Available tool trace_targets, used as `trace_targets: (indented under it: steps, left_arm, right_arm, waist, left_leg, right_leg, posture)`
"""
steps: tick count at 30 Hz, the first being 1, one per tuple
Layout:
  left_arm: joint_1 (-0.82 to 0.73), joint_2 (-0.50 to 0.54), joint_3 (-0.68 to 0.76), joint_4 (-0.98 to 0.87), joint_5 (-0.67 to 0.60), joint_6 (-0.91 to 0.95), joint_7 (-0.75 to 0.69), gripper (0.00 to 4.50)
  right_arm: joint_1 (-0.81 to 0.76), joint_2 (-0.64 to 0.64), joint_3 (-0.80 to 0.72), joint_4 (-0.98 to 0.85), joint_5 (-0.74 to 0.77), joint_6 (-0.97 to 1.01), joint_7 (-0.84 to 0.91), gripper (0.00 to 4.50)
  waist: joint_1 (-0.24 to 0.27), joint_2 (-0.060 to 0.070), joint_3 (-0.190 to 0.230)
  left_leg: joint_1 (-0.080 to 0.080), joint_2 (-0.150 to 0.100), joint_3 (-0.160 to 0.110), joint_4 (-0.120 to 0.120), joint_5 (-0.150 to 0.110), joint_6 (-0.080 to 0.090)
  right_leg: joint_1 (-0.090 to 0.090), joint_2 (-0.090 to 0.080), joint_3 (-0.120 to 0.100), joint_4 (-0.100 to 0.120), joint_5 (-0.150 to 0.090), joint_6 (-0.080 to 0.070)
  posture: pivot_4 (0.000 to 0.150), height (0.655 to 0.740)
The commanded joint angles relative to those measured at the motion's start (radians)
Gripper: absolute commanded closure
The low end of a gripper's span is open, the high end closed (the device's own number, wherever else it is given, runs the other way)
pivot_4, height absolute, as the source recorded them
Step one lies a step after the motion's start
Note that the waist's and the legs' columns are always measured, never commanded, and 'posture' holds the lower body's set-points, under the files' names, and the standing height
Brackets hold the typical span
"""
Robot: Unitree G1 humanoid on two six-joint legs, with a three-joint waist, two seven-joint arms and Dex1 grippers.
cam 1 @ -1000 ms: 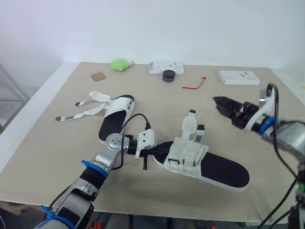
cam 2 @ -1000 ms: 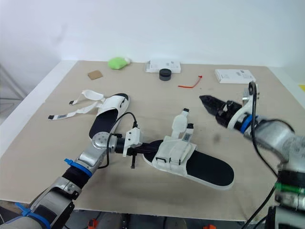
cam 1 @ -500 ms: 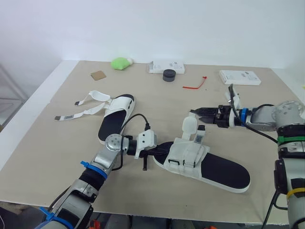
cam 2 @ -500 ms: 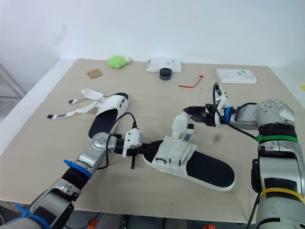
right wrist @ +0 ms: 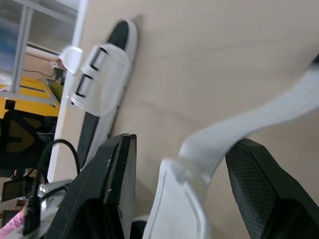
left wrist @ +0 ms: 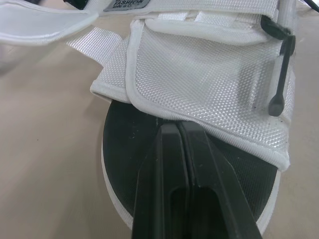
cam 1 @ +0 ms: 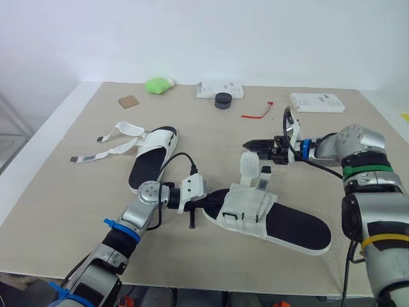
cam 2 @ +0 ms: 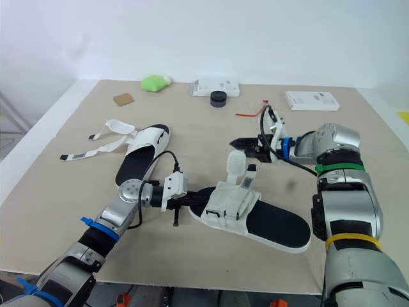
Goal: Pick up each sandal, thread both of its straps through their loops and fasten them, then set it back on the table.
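Note:
The near sandal (cam 1: pixel 291 228), black footbed with a white upper, lies on the table (cam 1: pixel 70 192), its two straps standing up loose. My left gripper (cam 1: pixel 213 204) is shut, its tips resting on the footbed just under the edge of the upper (left wrist: pixel 209 74). My right gripper (cam 1: pixel 252 144) is open at the top of the taller strap (cam 1: pixel 248 165); in the right wrist view that strap (right wrist: pixel 209 144) runs between the two fingers (right wrist: pixel 112 184). The second sandal (cam 1: pixel 154 157) lies further left with both straps (cam 1: pixel 114 137) spread out flat.
Along the back of the table sit a green lump (cam 1: pixel 156 84), a white box (cam 1: pixel 220 89), a black round cap (cam 1: pixel 222 101), a red tie (cam 1: pixel 258 116), another white box (cam 1: pixel 316 102) and a brown card (cam 1: pixel 128 101).
My right arm has swung in from the right edge to the near sandal's raised strap, which now sits between its fingers. The left gripper has stayed at the sandal.

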State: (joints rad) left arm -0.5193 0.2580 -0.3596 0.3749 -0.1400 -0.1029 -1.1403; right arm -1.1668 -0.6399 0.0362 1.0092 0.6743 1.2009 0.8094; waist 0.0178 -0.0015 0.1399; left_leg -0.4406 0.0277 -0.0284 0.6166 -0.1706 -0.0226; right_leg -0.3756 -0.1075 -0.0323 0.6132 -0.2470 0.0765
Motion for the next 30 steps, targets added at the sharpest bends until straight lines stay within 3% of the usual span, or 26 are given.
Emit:
trace_targets:
  steps: [1,17,20,23,24,30]
  left_arm:
    - [0.065,0.045,-0.052,0.108,0.101,0.099,0.037,4.5]
    - [0.064,0.033,-0.056,0.119,0.102,0.095,0.04,4.5]
    - [0.065,0.033,-0.056,0.12,0.102,0.094,0.042,4.5]
    - [0.072,0.034,-0.055,0.116,0.102,0.094,0.045,4.5]
    - [0.075,0.034,-0.056,0.113,0.103,0.094,0.046,4.5]
    - [0.084,0.036,-0.058,0.104,0.101,0.097,0.051,4.5]
  right_arm:
    - [-0.03,0.0,-0.021,0.016,-0.058,-0.013,0.059,1.55]
    - [-0.067,0.05,-0.119,0.053,-0.171,-0.044,0.131,1.55]
    - [-0.071,0.057,-0.125,0.054,-0.185,-0.05,0.137,2.37]
    - [-0.071,0.066,-0.128,0.039,-0.195,-0.066,0.15,3.75]
    - [-0.07,0.068,-0.126,0.03,-0.197,-0.067,0.161,4.41]
    - [-0.015,0.065,-0.089,-0.124,-0.201,-0.09,0.251,4.47]
  waist:
    - [0.0,0.0,0.0]
    - [-0.004,0.001,0.0]
    - [-0.004,0.001,0.0]
    - [-0.005,0.001,0.0]
    - [-0.005,0.001,0.0]
    - [-0.006,0.001,0.0]
  left_leg:
    - [0.0,0.0,0.0,0.0,0.0,0.0]
    - [0.0,0.0,0.0,0.0,0.0,0.0]
    - [0.0,0.0,0.0,0.0,0.0,0.0]
    - [0.0,-0.001,0.0,0.0,0.0,0.0]
    - [0.0,-0.001,0.0,0.0,0.0,0.0]
    - [0.001,-0.001,0.0,0.0,0.0,0.0]
  right_leg:
    - [0.0,0.0,0.0,0.0,0.0,0.0]
    - [0.0,0.0,0.0,0.001,0.001,-0.001]
    - [0.0,0.0,0.0,0.001,0.001,-0.001]
    - [0.0,0.0,0.0,0.001,0.001,-0.001]
    - [0.0,0.0,0.0,0.001,0.001,-0.001]
    - [0.001,0.0,0.0,0.001,0.001,0.0]
  posture:
    - [0.15,0.74]
    - [0.15,0.74]
    - [0.15,0.74]
    - [0.15,0.74]
    - [0.15,0.74]
    - [0.15,0.74]
